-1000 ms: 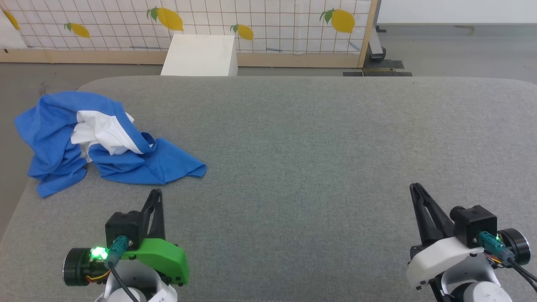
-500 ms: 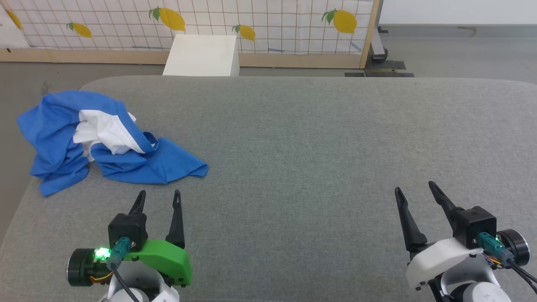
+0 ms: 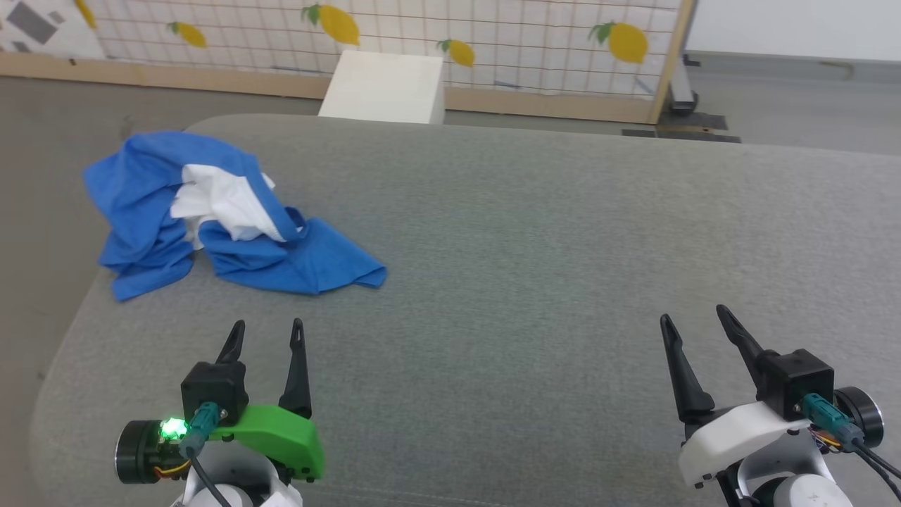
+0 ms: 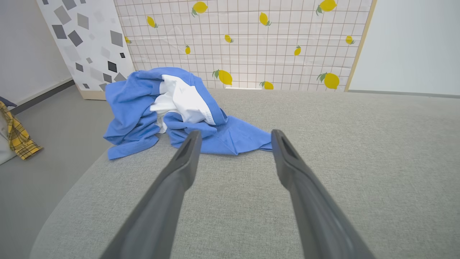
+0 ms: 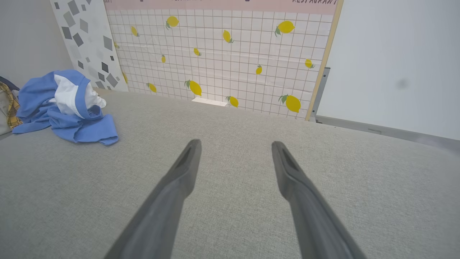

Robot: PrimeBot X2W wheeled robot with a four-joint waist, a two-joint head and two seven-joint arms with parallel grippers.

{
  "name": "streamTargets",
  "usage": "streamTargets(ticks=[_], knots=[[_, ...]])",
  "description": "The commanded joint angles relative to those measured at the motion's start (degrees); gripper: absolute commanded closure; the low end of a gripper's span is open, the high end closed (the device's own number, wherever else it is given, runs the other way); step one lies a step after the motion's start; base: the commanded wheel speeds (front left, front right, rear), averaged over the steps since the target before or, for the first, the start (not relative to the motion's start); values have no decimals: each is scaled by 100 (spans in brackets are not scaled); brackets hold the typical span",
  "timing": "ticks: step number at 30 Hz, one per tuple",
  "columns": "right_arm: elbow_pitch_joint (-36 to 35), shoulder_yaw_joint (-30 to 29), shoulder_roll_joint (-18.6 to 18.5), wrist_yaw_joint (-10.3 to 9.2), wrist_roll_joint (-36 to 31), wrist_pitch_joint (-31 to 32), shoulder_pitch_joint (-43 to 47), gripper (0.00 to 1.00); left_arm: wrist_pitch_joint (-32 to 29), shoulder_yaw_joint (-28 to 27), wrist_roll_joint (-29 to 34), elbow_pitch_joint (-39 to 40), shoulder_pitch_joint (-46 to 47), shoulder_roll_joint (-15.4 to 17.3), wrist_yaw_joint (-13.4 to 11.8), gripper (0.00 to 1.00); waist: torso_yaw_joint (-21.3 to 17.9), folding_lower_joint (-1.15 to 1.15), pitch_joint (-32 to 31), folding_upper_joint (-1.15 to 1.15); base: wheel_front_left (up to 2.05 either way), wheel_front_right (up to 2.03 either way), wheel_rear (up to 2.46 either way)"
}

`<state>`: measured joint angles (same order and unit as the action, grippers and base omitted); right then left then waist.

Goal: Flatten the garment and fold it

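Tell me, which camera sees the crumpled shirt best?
The left wrist view: the shirt is closest and biggest there, folds plain. The head view shows the shirt whole but smaller, at the left. The right wrist view shows the shirt small at the left edge.

The grey fabric surface [image 3: 528,282] carries the crumpled garment [image 3: 144,204] at its left edge.

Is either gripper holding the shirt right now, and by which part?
Nothing is held. The left gripper and right gripper are both open and empty; the shirt lies crumpled at the far left of the grey cushion.
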<state>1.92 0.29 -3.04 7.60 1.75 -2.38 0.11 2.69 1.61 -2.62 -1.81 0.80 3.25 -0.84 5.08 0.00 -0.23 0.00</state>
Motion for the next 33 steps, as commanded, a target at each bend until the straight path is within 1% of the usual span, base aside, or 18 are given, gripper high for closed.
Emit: streamTargets(ticks=[1,23,33], knots=[[28,17,4,-2,65,-62,-72,0,64,15,-62,-25,41,36,-51,0,145,0,9,0,0,0,0],[202,100,7,-4,233,-297,-225,0,339,14,-326,-97,37,114,-265,0,1054,0,71,0,0,0,0],[299,139,8,-5,314,-409,-287,0,459,19,-435,-104,24,148,-373,0,1323,0,98,0,0,0,0]])
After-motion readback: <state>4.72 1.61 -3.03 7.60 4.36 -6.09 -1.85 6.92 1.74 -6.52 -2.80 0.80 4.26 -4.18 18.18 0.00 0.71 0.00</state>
